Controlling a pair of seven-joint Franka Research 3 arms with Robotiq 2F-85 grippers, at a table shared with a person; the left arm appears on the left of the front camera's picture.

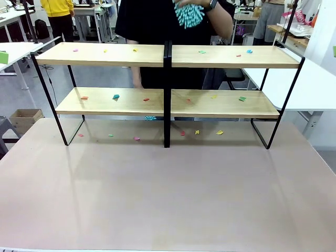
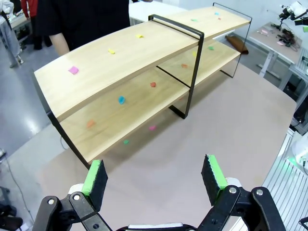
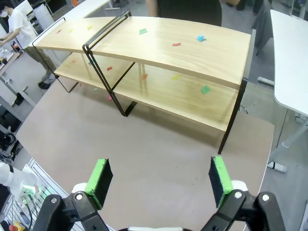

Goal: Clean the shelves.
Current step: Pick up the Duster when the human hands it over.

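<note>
1. Front view. The shelves (image 1: 152, 55) stand on the far half of the table (image 1: 168, 199), with both tiers facing the camera and the black centre post in the middle. Small coloured scraps (image 1: 116, 96) dot all four boards, and a few more lie on the table under the lower tier. A person (image 1: 152, 21) stands just behind the rack and holds a teal duster (image 1: 188, 13) up at chest height, clear of the top boards.

2. Left wrist view. The left gripper (image 2: 153, 166) hangs over bare tabletop with its green pads spread wide and nothing between them. The rack runs away at an angle ahead, well apart from the fingers. Pink, yellow, blue and orange scraps are visible on both tiers.

3. Right wrist view. The right gripper (image 3: 159, 166) is likewise fully spread and empty over bare tabletop. The rack's other end lies ahead, well apart, with teal, red and green scraps on its boards.

4. Step in hand, as I judge it: cleaning has not begun. No board looks cleared and the duster touches nothing.

5. Next move, as I judge it: the duster has to come down onto a board and sweep the scraps off. If an arm is to do the sweeping, it first needs the duster handed over and a firm pinch on its handle. The frame posts are the things to steer around.
</note>
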